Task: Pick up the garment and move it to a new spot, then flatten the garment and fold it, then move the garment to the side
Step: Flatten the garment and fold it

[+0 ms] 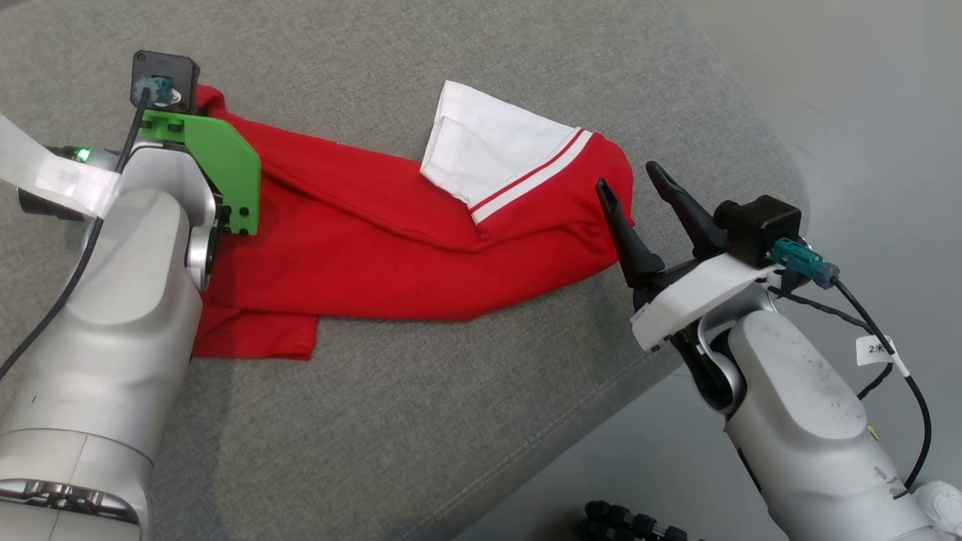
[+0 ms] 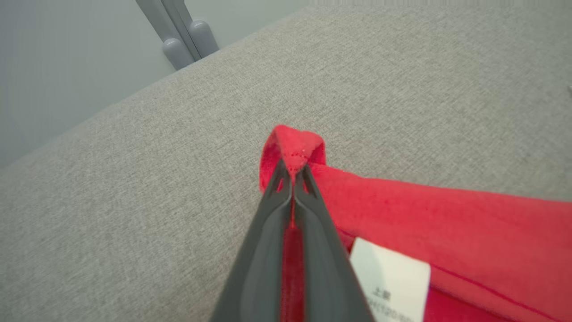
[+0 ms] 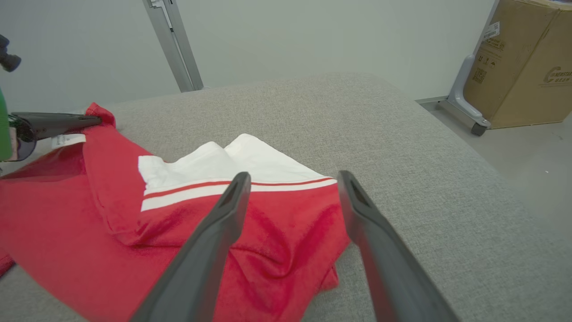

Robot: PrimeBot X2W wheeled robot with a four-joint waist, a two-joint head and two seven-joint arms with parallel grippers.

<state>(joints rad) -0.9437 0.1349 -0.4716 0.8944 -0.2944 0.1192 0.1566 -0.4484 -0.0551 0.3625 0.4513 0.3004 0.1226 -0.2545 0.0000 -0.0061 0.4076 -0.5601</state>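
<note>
Cardboard box point(image 3: 523, 67), metal post point(image 3: 172, 44) beyond red garment point(image 3: 67, 210) on cushion point(image 3: 402, 147)

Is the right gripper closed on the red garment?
No, the right gripper has its two fingers spread wide apart, with none of the red garment pinched between them.

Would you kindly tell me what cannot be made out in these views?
Left wrist view: print on the white care label, blurred and cut by the bottom edge.
Head view: where the left gripper holds the red garment, hidden behind the green bracket.
Right wrist view: cardboard box lettering, cut by the right edge.
</note>
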